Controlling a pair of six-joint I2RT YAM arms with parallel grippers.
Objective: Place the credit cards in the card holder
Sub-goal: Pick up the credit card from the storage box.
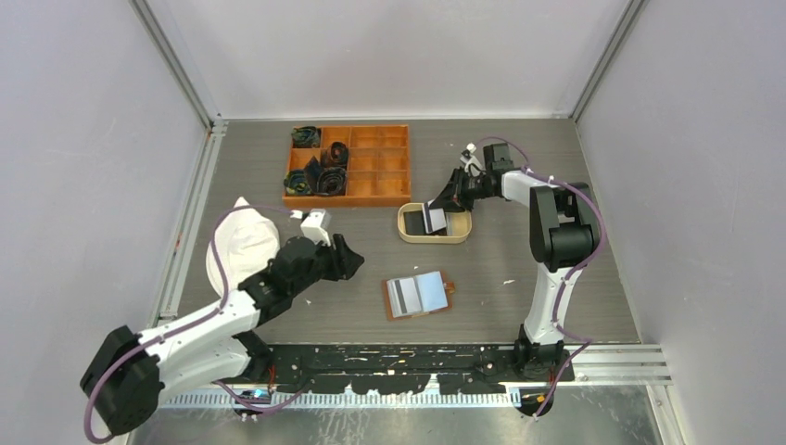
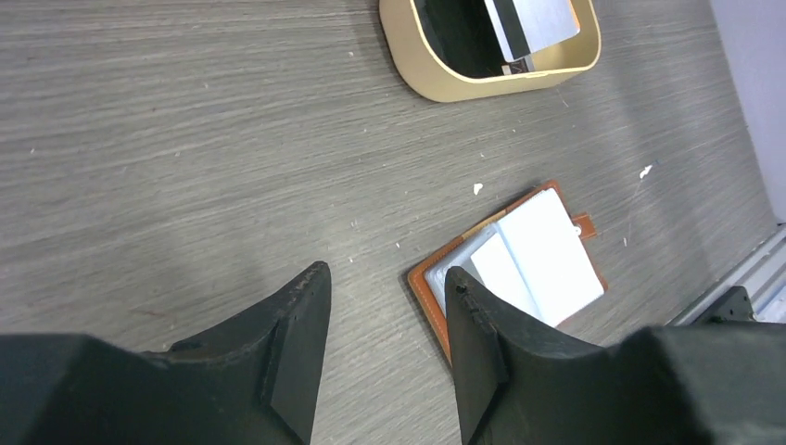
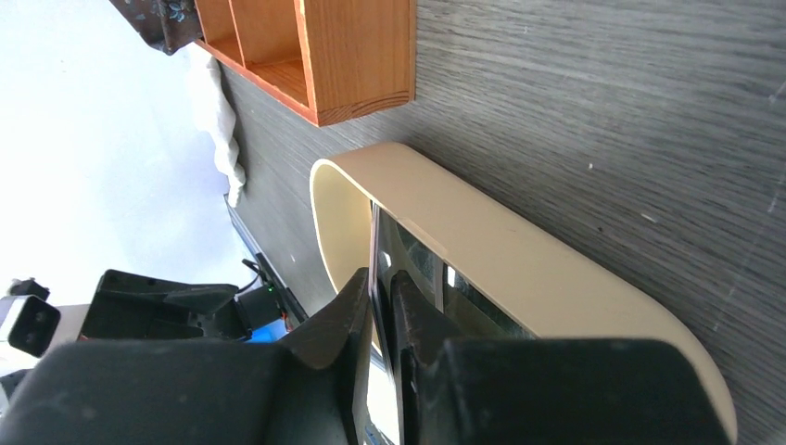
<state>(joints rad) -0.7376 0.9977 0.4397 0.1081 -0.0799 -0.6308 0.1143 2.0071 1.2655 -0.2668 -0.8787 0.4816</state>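
Jaws of right gripper [image 3: 378,295] pinched on a credit card [image 1: 434,221] standing on edge in beige tray [image 1: 408,234], mid-table. card holder [image 1: 419,295] lies open toward the near edge, long axis along it, near-left of those jaws. left gripper [image 2: 385,278] nearer it, jaws apart, empty.

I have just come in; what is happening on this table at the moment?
The right gripper has its jaws shut on a card inside the oval beige tray. The left gripper hangs open over the table beside the brown card holder, which lies open with pale cards on it. The gripped card has not yet left the tray.
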